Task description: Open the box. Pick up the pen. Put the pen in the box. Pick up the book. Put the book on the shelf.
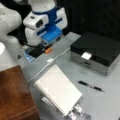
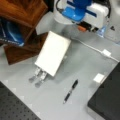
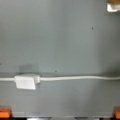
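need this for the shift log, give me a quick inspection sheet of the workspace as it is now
surface: grey table.
job's things: box shut; pen lying on the table; book propped on a metal stand; shelf top bare.
clutter: small white connector block.
grippers: gripper above the table near the arm's base, holding nothing.
cables: white cable across the table.
surroundings: dark backdrop.

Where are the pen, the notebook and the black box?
pen (image 1: pixel 90 86): a front view, middle of its barrel.
notebook (image 1: pixel 58 90): a front view, centre of its white cover.
box (image 1: pixel 100 47): a front view, its closed black lid.
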You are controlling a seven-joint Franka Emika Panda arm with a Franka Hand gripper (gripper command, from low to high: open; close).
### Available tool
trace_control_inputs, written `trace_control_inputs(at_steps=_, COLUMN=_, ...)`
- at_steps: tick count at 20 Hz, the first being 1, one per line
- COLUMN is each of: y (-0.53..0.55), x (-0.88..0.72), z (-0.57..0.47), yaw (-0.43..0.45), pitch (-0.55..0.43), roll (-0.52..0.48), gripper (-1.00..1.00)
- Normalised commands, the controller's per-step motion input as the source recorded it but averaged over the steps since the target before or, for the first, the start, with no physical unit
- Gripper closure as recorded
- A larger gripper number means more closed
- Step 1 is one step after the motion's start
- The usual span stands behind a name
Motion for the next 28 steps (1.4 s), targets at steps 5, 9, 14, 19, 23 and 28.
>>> trace_control_inputs(at_steps=5, y=0.05, x=0.05, z=-0.05, yaw=0.186, pitch=0.014, roll=0.019, gripper=-1.0)
trace_control_inputs(at_steps=9, y=0.18, x=0.17, z=-0.09, yaw=0.134, pitch=0.032, roll=0.073, gripper=-1.0)
trace_control_inputs(at_steps=14, y=0.32, x=0.27, z=-0.1, yaw=-0.021, pitch=0.029, roll=0.107, gripper=-1.0)
trace_control_inputs(at_steps=19, y=0.38, x=0.3, z=-0.06, yaw=-0.095, pitch=0.047, roll=0.16, gripper=-1.0)
trace_control_inputs(at_steps=23, y=0.34, x=0.33, z=-0.02, yaw=-0.154, pitch=0.041, roll=0.223, gripper=-1.0)
trace_control_inputs(at_steps=28, y=0.3, x=0.35, z=-0.04, yaw=-0.165, pitch=0.06, roll=0.265, gripper=-1.0)
